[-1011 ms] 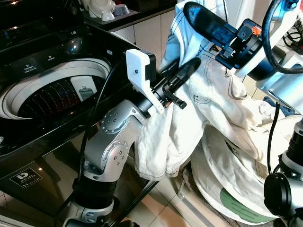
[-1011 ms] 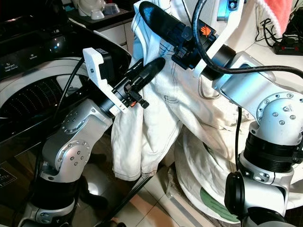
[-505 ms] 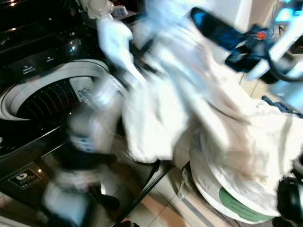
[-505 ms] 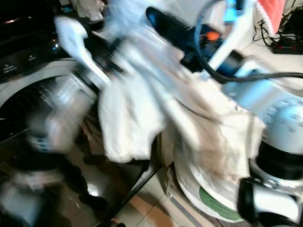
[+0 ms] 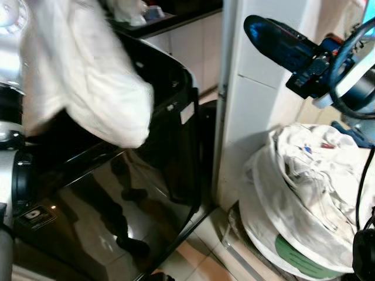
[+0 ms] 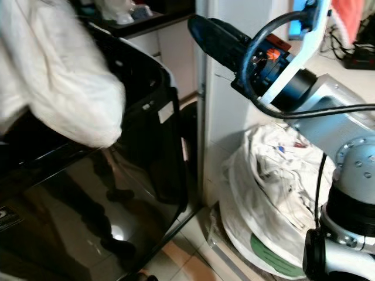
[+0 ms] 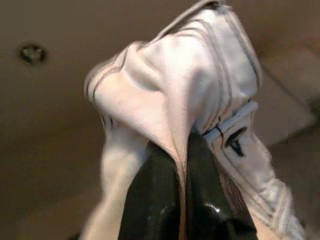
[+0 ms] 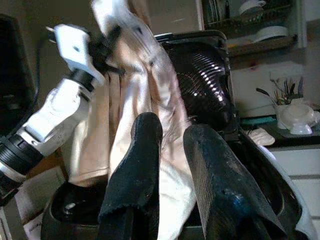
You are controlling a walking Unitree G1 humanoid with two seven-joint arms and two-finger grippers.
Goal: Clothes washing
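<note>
A white pair of trousers (image 5: 82, 76) hangs blurred over the black top-loading washer (image 5: 152, 170), at the upper left of the eye views. My left gripper (image 7: 182, 145) is shut on its seamed fabric, which bunches over the fingertips. From the right wrist view the left arm (image 8: 50, 115) holds the trousers (image 8: 135, 100) up above the ribbed drum (image 8: 200, 65). My right gripper (image 8: 172, 137) stands open and empty to the right of the washer, its black finger (image 5: 275, 35) high in front of the white wall, apart from the trousers.
A white laundry bag (image 5: 263, 216) full of crumpled white clothes (image 5: 310, 170) sits on the floor at the right, below my right arm (image 6: 316, 99). A white wall corner (image 5: 234, 105) stands between it and the washer. A counter with dishes (image 5: 140, 12) lies behind.
My left arm has swung the trousers left and up, away from the laundry bag and the right gripper, to above the washer. The right gripper has stayed high at the right.
</note>
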